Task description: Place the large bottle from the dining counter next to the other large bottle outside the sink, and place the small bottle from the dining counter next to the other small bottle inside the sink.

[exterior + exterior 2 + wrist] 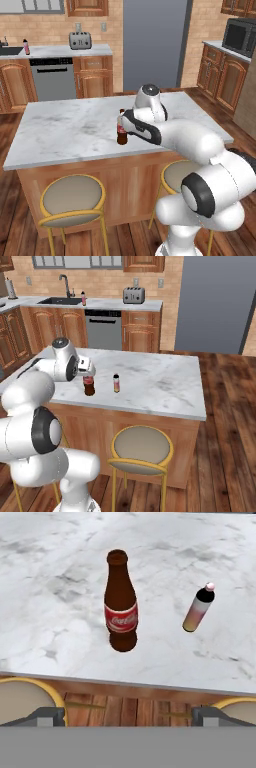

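Two bottles stand upright on the marble dining counter (60,572) near its front edge: a brown cola bottle (120,601) and, just beside it, a small pink-capped bottle (198,607). Gripper (128,716): jaws wide open, holding nothing, poised in front of the cola bottle.

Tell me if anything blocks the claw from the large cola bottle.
Nothing visible does. In the hand view the open claw looks straight at the cola bottle; the small bottle stands off to one side on the marble counter.
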Motion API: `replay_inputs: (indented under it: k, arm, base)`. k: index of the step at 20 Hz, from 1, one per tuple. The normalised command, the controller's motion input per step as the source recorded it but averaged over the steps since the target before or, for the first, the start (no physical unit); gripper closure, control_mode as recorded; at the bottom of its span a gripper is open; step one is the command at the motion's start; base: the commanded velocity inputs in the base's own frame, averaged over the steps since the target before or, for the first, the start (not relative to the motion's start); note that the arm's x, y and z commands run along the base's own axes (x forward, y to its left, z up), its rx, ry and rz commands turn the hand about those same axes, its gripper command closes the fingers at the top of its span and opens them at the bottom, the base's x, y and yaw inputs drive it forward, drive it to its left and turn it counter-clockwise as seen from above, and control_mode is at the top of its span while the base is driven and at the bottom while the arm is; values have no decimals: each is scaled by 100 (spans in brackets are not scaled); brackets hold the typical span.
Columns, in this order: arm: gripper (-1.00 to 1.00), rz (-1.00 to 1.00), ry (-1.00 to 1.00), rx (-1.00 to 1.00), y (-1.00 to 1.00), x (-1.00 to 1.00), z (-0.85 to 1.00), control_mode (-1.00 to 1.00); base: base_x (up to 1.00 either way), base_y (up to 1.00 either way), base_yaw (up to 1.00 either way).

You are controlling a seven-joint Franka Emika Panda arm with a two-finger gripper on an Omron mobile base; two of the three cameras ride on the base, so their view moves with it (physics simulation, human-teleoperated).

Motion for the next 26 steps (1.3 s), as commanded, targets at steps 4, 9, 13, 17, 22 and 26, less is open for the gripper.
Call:
replay_inputs:
  k: [4, 9, 13, 17, 22, 26]
  arm:
    - [-100, 0, 0, 0, 11, 34, -22, -100]
    - [-100, 0, -1, 0, 8, 36, -22, -100]
    - [-100, 0, -1, 0, 8, 35, -20, -100]
    - [-100, 0, -4, -1, 8, 33, -16, -100]
    - [-100, 0, -5, -1, 8, 31, -8, -100]
    - [-100, 0, -2, 0, 6, 31, -8, -100]
  base:
    - [0, 0, 0]
    - [0, 0, 0]
    - [0, 0, 0]
    - [0, 0, 0]
    - [0, 0, 0]
    - [0, 0, 0]
